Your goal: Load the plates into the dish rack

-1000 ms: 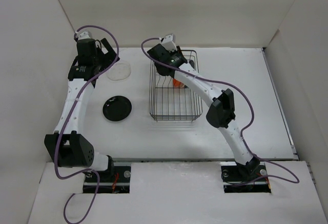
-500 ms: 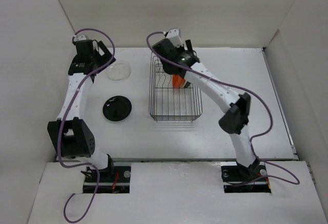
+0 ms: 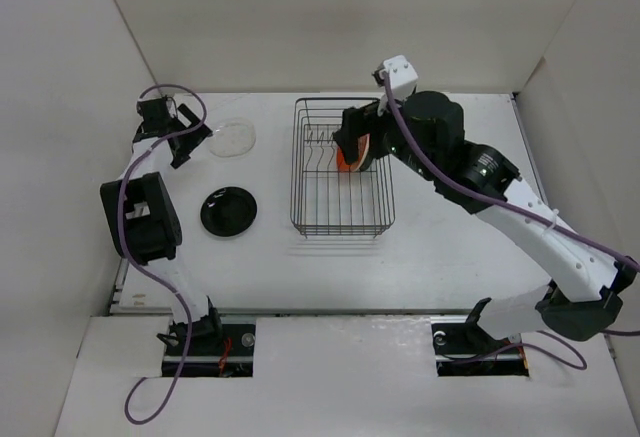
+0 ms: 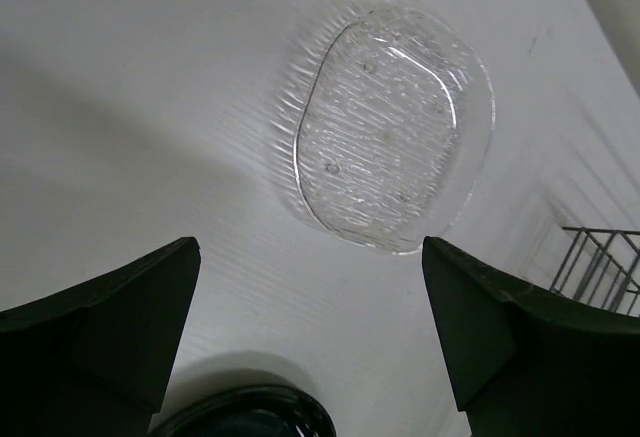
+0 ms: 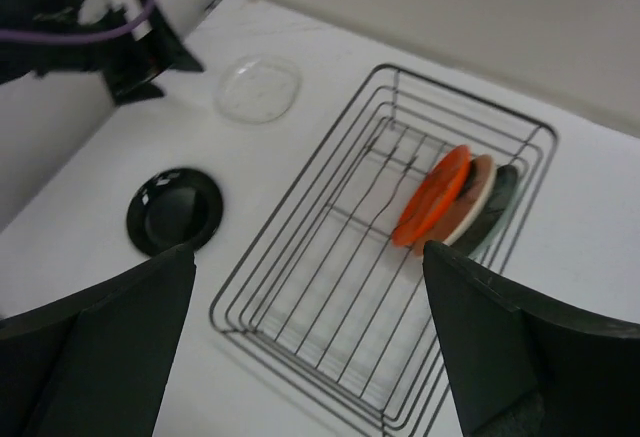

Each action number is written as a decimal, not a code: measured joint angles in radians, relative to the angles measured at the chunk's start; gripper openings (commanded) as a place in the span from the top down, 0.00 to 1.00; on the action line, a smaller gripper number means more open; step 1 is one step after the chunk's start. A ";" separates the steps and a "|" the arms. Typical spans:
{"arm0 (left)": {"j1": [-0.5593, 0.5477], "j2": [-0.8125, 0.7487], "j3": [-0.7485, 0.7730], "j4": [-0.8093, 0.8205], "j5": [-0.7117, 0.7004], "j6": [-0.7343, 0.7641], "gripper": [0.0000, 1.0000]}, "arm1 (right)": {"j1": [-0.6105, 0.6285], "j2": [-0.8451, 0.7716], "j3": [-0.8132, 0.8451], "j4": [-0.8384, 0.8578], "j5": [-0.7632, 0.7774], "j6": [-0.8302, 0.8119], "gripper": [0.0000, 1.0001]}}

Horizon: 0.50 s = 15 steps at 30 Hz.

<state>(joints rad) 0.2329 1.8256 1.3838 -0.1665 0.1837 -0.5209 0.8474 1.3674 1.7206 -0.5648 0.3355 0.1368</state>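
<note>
- Table (image 3: 260, 267): one white matte top, filling the middle of my overhead view.
- Back wall (image 3: 330, 17): plain white panel standing behind the table.
- Left wall (image 3: 50, 107) and right wall (image 3: 600, 107): matching white panels closing in my sides.
- Near board (image 3: 340, 377): white sheet along the front edge.
- Light: even, and I see only soft shadows.

The left gripper (image 4: 308, 257), out at ten o'clock, has its jaws spread wide and empty. The right gripper (image 5: 308, 257), raised near twelve o'clock, gapes likewise.
</note>
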 measured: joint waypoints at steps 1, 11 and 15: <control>0.003 0.029 0.005 0.010 0.008 0.000 0.11 | 0.008 -0.004 -0.018 0.005 -0.031 -0.002 0.00; 0.004 0.280 0.147 0.055 0.073 0.023 0.35 | 0.044 -0.092 -0.120 0.022 -0.193 -0.002 0.01; 0.005 0.312 0.164 0.072 0.083 0.025 0.51 | 0.044 -0.136 -0.132 0.042 -0.206 -0.001 0.01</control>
<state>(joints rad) 0.2375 2.1376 1.5475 -0.0948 0.2665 -0.4957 0.8913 1.2312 1.5883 -0.5228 0.1299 0.1356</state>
